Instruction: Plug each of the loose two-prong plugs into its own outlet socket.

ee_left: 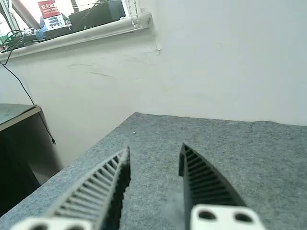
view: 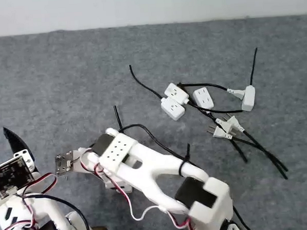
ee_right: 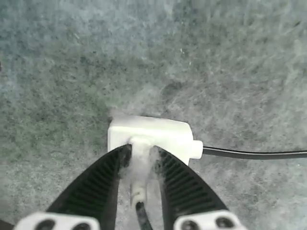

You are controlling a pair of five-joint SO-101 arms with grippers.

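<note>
Right jaws pinch a plug [ee_right: 137, 189] nose-on to its outlet socket [ee_right: 153, 134].
Nearly closed, they run along the plug's long axis, the socket dead ahead. Left jaws hang half open and empty, off to the side. Farther across the tabletop [view: 64, 73] lie the loose plugs [view: 223, 128], nearer the right arm.

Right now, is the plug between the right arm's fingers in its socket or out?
In, apparently: the plug meets the outlet, no prongs showing.

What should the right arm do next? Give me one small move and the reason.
Probably open the right gripper and release the plug. The gripper is shut on the plug, whose body looks pressed against the white socket with no prongs showing, so it seems seated; I cannot confirm it fully.
</note>
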